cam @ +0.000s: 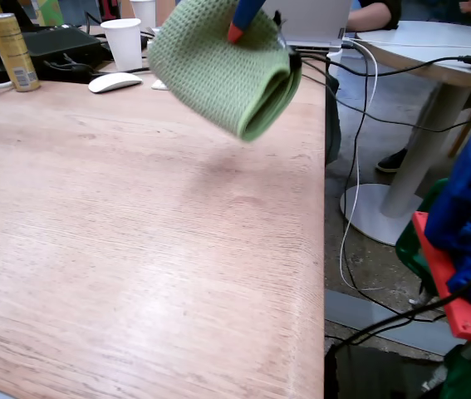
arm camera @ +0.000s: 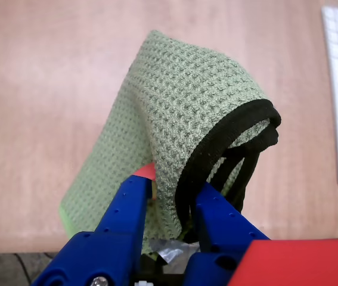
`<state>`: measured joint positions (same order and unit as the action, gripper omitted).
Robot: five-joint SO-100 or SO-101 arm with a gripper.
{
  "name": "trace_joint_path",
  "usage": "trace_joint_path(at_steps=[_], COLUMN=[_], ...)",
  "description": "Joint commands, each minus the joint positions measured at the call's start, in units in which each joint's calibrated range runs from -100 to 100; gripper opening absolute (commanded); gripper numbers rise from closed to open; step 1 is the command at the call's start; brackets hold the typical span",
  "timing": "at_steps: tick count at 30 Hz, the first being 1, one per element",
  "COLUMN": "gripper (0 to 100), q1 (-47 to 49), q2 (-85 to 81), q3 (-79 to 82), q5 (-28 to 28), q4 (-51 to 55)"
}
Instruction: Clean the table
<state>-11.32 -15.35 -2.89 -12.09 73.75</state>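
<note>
The green cloth [arm camera: 180,113] is clamped in the tool [arm camera: 171,193] above the surface [cam: 135,249], so wiping is judged not yet done.

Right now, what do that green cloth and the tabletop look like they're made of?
The cloth looks like soft waffle-weave fabric, probably microfibre: a gridded texture, black stitched hem, draping folds. The table shows light-brown wood grain with a dull sheen; whether solid wood or laminate is unclear.

Blue claw [arm camera: 177,193] clamped on green cloth [arm camera: 180,119], held up w/ red-tipped finger [arm camera: 145,172].
</note>
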Motion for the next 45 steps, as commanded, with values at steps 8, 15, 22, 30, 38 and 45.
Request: trace_joint_path(at_steps=[8,15,22,30,38,45], gripper=[0,0,0,0,0,21], q1=[20.96,27.56,39.07,42.96,42.12,40.59], q2=[-26.93,-37.91,-48.2,-58.75,-69.04,-69.04], q3=[26.06,41.44,61.83,74.19,89.58,95.9], q5=[6.64,8.5,10.74,11.62,11.14,11.28], q4=[-1.17,-10.04,-26.62,-27.2,-27.2,-32.86])
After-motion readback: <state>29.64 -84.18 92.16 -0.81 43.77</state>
